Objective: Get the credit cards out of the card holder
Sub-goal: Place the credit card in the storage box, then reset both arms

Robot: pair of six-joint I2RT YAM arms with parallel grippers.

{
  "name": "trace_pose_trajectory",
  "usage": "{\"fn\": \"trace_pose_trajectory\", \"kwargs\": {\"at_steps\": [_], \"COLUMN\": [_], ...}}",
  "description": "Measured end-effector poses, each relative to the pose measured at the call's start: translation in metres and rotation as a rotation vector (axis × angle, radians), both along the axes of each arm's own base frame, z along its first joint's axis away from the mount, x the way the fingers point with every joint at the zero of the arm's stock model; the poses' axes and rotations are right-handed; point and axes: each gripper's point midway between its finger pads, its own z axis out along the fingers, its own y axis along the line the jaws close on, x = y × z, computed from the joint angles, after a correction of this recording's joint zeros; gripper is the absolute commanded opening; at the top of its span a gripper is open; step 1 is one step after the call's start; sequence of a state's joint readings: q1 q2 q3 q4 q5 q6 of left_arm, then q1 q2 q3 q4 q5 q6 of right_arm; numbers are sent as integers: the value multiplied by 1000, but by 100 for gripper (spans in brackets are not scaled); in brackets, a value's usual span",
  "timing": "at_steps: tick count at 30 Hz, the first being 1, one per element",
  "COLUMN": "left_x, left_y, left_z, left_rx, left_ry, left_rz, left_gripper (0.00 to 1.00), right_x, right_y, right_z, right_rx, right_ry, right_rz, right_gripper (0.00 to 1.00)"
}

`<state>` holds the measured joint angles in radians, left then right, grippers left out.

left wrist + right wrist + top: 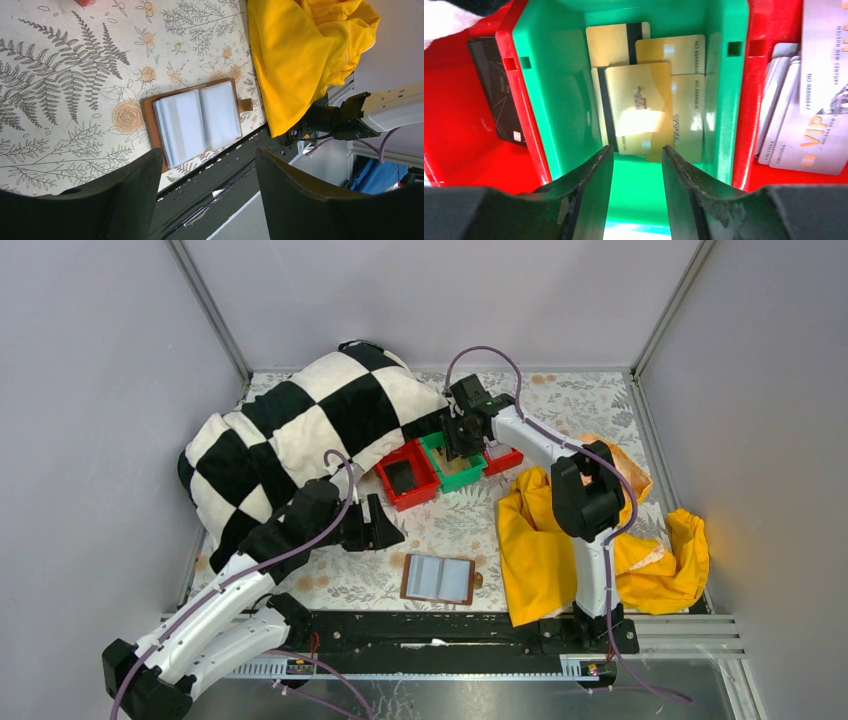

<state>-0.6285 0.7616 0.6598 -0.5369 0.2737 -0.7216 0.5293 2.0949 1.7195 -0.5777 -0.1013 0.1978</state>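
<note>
The card holder (pixel 437 578) lies open like a book near the table's front edge, its pale grey pockets facing up; it also shows in the left wrist view (pixel 197 122). My left gripper (pixel 387 532) is open and empty, held above the table to the left of and behind the holder (pixel 207 172). My right gripper (pixel 462 443) is open and empty over the green bin (pixel 455 472). In the right wrist view, several gold credit cards (pixel 649 100) lie loose in the green bin (pixel 554 100), just beyond the gripper (pixel 638 151).
A red bin (pixel 407 478) left of the green one holds a black card (pixel 499 100). A red bin (pixel 503 458) to its right holds several grey cards (pixel 804 115). A yellow cloth (pixel 550 540) lies right of the holder. A checkered cushion (pixel 300 430) fills the back left.
</note>
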Motion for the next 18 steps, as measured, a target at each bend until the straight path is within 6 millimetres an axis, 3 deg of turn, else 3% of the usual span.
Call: {"fn": "trace_pose_trajectory", "kwargs": {"at_steps": [3,6,13,16,18], "left_x": [-1,-2,-3,-1,1], "left_y": [-3,-8,-12,-13,-13], "left_z": [-3,-7,-15,-14,-14], "left_rx": [1,-3,-3,-5,-3], "left_ry": [14,37,62,57,53], "left_rz": [-20,-43,-61,-59,-53], "left_gripper": [73,73,73,73,74], "right_x": [5,10,-5,-18,-29], "right_y": [-7,-14,-39,-49,-55], "right_z": [3,20,113,143,147], "right_rx": [-31,-47,18,64,87], "right_ry": [-29,-88,-310,-394,-417], "right_rz": [-24,-51,-109,-129,-135], "right_gripper": [50,50,53,66,77]}}
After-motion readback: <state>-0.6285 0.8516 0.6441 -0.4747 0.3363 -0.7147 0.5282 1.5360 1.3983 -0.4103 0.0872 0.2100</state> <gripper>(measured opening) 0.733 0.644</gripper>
